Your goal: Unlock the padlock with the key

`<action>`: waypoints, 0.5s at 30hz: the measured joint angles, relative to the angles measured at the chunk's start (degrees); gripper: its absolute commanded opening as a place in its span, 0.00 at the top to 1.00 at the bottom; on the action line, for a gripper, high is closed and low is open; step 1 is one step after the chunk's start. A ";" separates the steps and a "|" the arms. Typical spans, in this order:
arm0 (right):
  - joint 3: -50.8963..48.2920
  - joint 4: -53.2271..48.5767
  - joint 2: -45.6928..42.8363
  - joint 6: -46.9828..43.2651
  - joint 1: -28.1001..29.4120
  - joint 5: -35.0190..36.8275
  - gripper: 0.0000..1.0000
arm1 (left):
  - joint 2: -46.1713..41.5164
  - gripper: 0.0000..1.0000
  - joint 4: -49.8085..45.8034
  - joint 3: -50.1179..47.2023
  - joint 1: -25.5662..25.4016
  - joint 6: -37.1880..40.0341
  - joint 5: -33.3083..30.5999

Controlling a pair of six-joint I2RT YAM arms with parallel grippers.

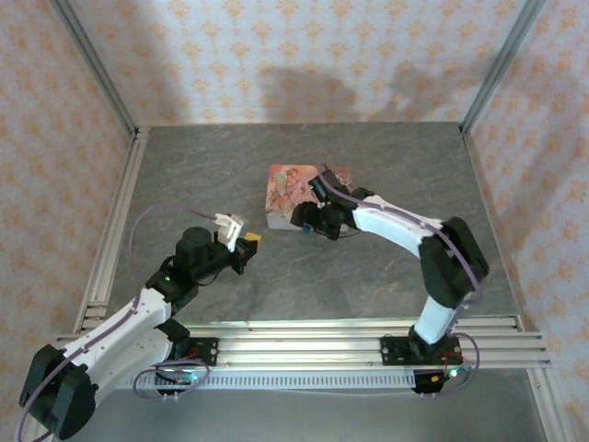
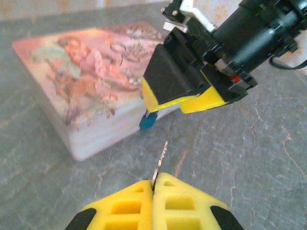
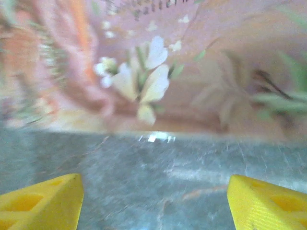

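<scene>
The left gripper (image 2: 153, 188) had its jaws pressed together on the key (image 2: 160, 160). It pinched the head, so the thin blade stuck out past the yellow pads and pointed toward the padlock (image 2: 147, 120). A strip of bare table (image 2: 249, 158) lay between the blade's tip and the padlock, so the two were near but apart.

The right gripper (image 3: 153, 196) had its jaws spread wide. In its own wrist view the two yellow fingers sat far apart with nothing between them but table, facing the tin (image 3: 192, 86). From the left wrist view this gripper hung low at the tin's near corner. The padlock showed as a small blue body just under one finger and just beside the tin's wall. Whether that finger touched it could not be told, and neither the shackle nor the keyhole could be made out.

From above, the tin (image 1: 299, 189) lay near the middle of the table, somewhat closer to the far edge than the near one. The padlock (image 1: 302, 226) sat at the tin's near side.

As a judgement of progress, the key was in hand and roughly aimed, which was the early part of the job. The key had not yet been brought to the keyhole, pushed in or turned, and the shackle had not been freed. The padlock also seemed not to be held steady, which would likely need sorting out first.

The count was one key, one padlock, one tin and two grippers.
</scene>
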 measured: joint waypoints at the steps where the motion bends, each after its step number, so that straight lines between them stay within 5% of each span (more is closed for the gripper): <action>1: -0.37 -0.26 -2.10 0.81 0.02 0.07 0.25 | -0.33 1.00 0.59 0.00 -0.35 1.11 -0.46; 8: -2.60 3.15 -17.59 10.75 3.04 -0.87 0.41 | 0.39 1.00 3.41 0.98 -4.31 9.70 -5.25; 15: -3.10 12.22 -15.47 20.63 6.95 -5.14 0.55 | 3.10 1.00 3.78 4.26 -10.95 16.33 -11.61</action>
